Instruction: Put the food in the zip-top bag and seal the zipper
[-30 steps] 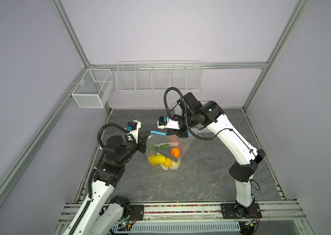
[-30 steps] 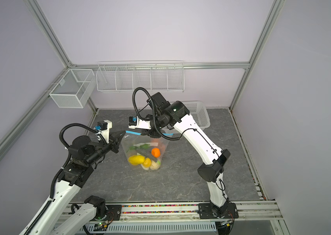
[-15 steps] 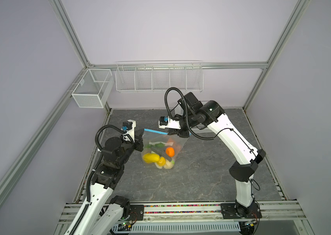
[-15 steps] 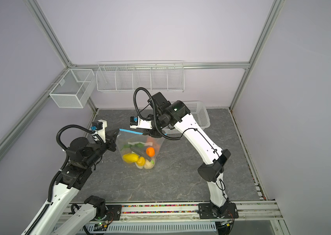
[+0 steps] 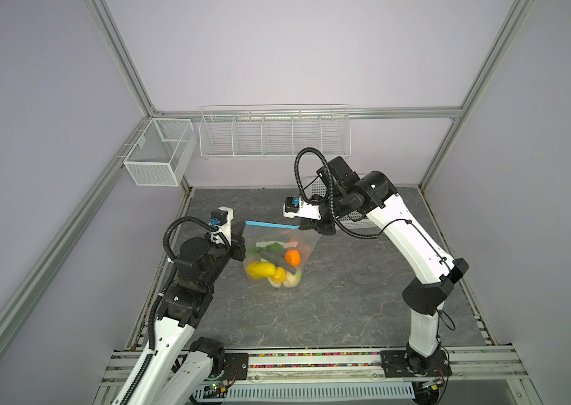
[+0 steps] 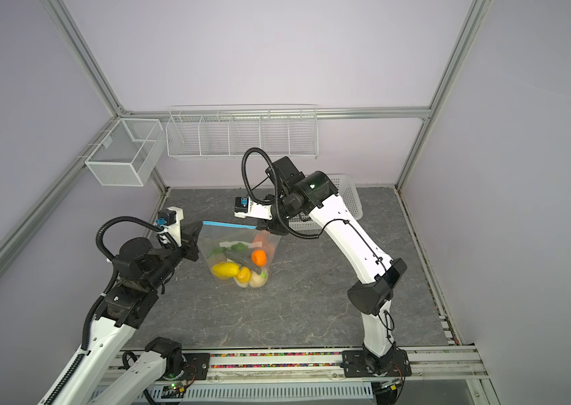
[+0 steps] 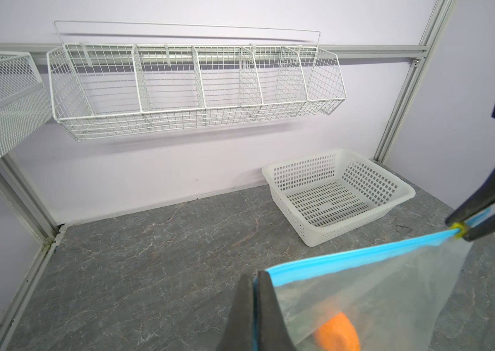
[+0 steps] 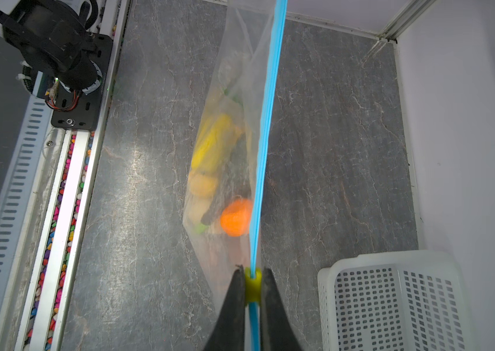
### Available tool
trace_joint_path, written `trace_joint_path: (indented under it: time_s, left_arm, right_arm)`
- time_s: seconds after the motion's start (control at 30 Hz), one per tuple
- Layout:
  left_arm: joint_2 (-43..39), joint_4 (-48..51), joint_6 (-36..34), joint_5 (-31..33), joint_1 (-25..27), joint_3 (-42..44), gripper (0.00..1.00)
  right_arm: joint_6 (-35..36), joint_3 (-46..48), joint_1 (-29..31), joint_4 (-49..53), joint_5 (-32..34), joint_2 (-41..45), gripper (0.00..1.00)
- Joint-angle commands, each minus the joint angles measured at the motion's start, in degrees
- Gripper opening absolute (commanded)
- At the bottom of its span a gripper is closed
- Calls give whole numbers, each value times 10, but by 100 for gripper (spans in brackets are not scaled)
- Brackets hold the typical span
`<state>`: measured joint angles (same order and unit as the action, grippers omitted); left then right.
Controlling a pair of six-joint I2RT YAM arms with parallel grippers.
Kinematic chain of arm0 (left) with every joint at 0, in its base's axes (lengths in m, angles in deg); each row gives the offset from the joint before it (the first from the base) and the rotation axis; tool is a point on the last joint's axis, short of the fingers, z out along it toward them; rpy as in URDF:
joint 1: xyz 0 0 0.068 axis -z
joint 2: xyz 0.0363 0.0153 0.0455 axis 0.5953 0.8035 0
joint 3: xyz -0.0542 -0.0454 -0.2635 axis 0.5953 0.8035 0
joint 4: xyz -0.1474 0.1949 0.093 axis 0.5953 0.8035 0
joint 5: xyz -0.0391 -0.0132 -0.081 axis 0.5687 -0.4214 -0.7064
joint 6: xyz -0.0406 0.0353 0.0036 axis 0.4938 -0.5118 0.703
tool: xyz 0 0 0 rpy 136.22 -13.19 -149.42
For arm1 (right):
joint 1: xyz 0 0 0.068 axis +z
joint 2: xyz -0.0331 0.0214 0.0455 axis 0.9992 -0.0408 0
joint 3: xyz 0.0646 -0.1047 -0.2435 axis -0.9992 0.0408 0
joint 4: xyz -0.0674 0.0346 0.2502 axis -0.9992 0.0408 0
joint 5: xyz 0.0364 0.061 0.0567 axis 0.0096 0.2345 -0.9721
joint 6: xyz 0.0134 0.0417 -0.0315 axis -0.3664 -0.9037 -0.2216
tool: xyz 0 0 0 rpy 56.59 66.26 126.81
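The zip-top bag [image 5: 267, 235] [image 8: 235, 88] hangs by its mouth edge over bare tabletop [image 5: 329, 298], near the white basket [image 7: 310, 226] [image 8: 392, 307] but clear of it. Whether its sagging bottom touches the stone I cannot tell.

The food sits low inside: an orange [image 5: 292, 257] [image 8: 235, 217], a yellow piece [image 5: 260, 270], and dark and green pieces, all bunched at the bottom corner.

The zipper [image 5: 270, 225] [image 7: 361, 253] [image 8: 267, 121] runs as one straight, taut blue line. Its yellow slider [image 7: 459, 227] [image 8: 252, 281] is at the end nearest the basket.

The right gripper [image 8: 250, 270] [image 5: 306, 227] has its fingers pressed together on that slider, close beside the basket's rim without touching it. The left gripper [image 7: 255, 279] [image 6: 195, 228] is clamped tight on the zipper's other end, the corner farthest from the basket.

Open stone lies all along the bag's side facing away from the basket, out to the front rail [image 5: 312, 361]. A narrower bare strip lies between the zipper and the back wall.

The wire rack [image 5: 273, 135] hangs on that wall above the basket. The mesh box [image 5: 157, 154] is on the side rail, well away from the basket.
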<state>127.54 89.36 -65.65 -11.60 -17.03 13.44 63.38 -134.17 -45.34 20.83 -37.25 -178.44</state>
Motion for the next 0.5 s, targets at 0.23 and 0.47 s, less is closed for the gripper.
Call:
trace_joint_path:
  time_s: [0.23,0.47]
  left_arm:
    - [-17,-15,-38,35,-9,4,0]
    - [-24,-14,-44,25,-9,5,0]
  right_arm:
    - [-5,21,-36,34,7,39,6]
    - [-1,49,-47,25,19,55,6]
